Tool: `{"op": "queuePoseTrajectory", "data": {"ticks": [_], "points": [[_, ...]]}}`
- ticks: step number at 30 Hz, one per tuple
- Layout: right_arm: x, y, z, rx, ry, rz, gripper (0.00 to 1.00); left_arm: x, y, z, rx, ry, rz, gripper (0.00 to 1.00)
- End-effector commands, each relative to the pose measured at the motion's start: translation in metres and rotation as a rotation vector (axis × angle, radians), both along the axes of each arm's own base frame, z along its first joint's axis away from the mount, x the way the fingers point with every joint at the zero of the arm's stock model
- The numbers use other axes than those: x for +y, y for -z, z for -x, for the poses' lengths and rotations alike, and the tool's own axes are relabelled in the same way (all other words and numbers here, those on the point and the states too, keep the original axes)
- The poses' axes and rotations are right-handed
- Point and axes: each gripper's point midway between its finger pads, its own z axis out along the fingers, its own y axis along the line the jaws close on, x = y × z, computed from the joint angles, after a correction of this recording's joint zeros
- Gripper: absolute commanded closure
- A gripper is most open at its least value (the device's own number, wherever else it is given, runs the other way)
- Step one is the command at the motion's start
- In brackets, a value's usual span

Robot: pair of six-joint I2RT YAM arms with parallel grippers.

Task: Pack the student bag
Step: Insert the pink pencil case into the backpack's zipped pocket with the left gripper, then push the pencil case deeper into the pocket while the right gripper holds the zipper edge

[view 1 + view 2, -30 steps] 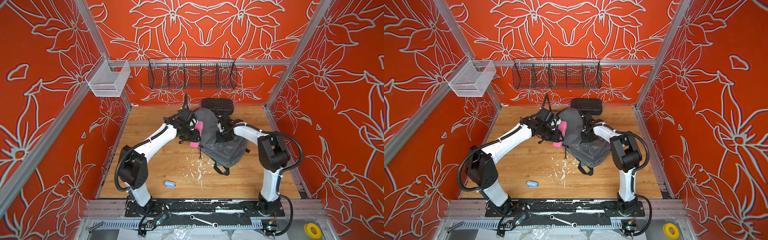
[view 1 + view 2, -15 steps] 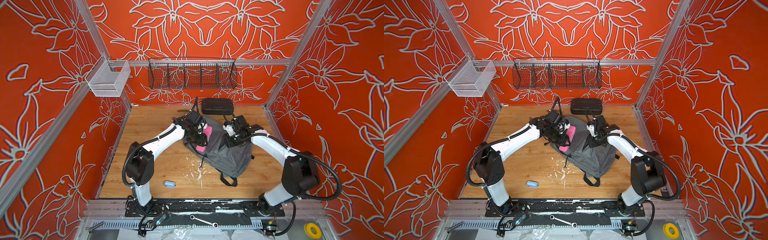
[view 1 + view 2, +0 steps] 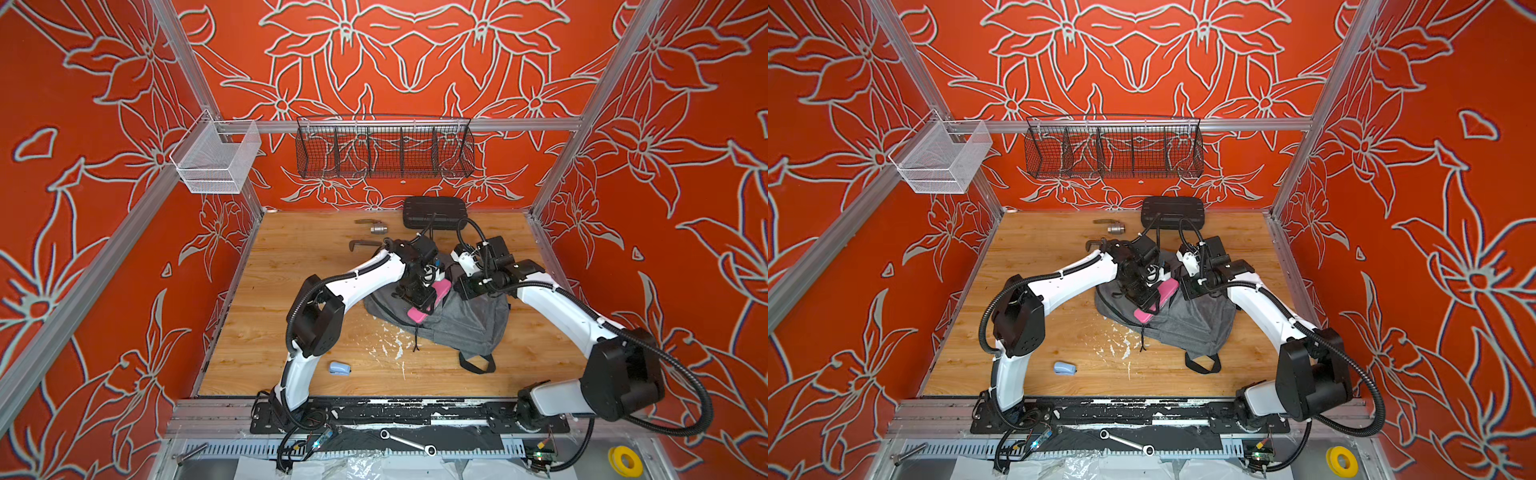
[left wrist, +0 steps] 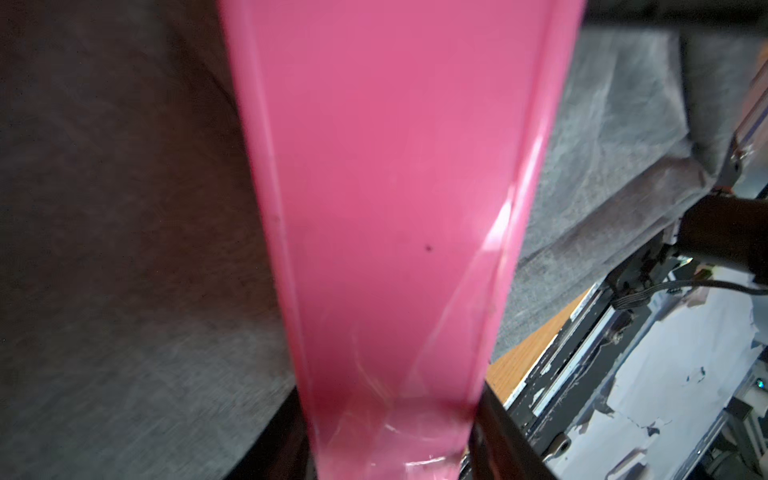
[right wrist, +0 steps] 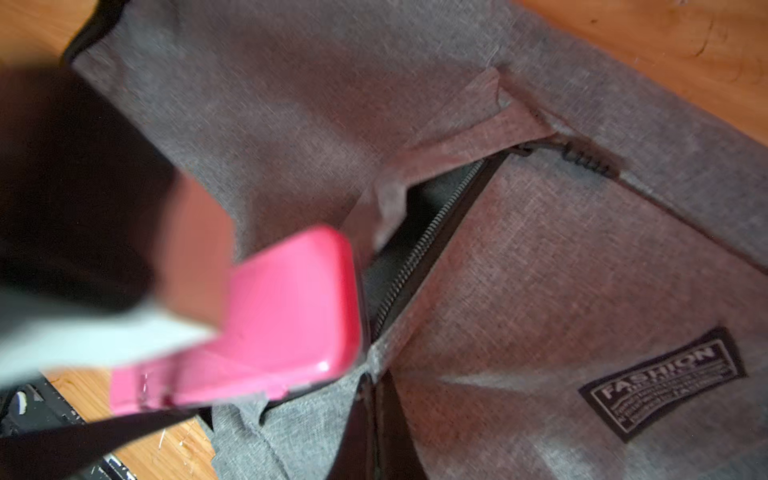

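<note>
The student bag (image 3: 461, 332) (image 3: 1190, 332), grey with black straps, lies on the wooden floor in both top views. Its zipper mouth (image 5: 419, 249) gapes open beside the logo patch (image 5: 660, 382). My left gripper (image 3: 419, 297) (image 4: 390, 449) is shut on a long pink case (image 3: 430, 301) (image 3: 1156, 301) (image 4: 395, 208), held slanted over the bag's top. The case's rounded end (image 5: 291, 324) sits at the mouth's edge. My right gripper (image 3: 463, 286) (image 5: 376, 424) is shut, pinching the bag's fabric beside the zipper.
A black ribbed case (image 3: 434, 212) lies at the back wall. A metal valve (image 3: 376, 226) and a hooked tool (image 3: 359, 244) lie back left. A small blue object (image 3: 339, 368) and white crumbs (image 3: 390, 345) lie at the front. A black wire basket (image 3: 384, 147) and a white mesh basket (image 3: 216, 162) hang above.
Both grippers and the bag have shifted toward the front right. The pink case has swung from the bag's left side to over its open mouth. The right arm has bent more.
</note>
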Motion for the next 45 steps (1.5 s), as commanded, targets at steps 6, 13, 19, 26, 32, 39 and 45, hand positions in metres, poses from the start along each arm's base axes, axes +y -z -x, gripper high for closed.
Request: {"op": "queuePoseTrajectory", "data": {"ticks": [6, 13, 19, 26, 32, 39, 45], "points": [[0.034, -0.037, 0.006, -0.169, -0.194, -0.189, 1.00, 0.014, 0.015, -0.004, -0.008, 0.033, -0.184, 0.62], [0.043, -0.010, 0.015, -0.067, -0.235, -0.223, 1.00, 0.005, 0.009, -0.025, -0.105, 0.035, -0.269, 0.61], [0.045, 0.008, 0.008, -0.024, -0.205, -0.242, 1.00, -0.020, 0.006, -0.020, -0.140, 0.068, -0.225, 0.42], [0.041, 0.025, 0.005, 0.041, -0.186, -0.221, 1.00, -0.002, 0.000, -0.036, -0.139, -0.070, -0.204, 0.02], [0.037, 0.031, 0.004, 0.060, -0.179, -0.215, 1.00, 0.026, -0.025, -0.037, -0.175, -0.148, -0.106, 0.02], [0.040, 0.035, 0.003, 0.096, -0.196, -0.211, 1.00, 0.062, 0.005, -0.018, -0.178, -0.009, -0.244, 0.07], [0.043, 0.031, 0.002, 0.094, -0.207, -0.227, 1.00, 0.039, 0.015, -0.025, -0.174, 0.067, -0.172, 0.12]]}}
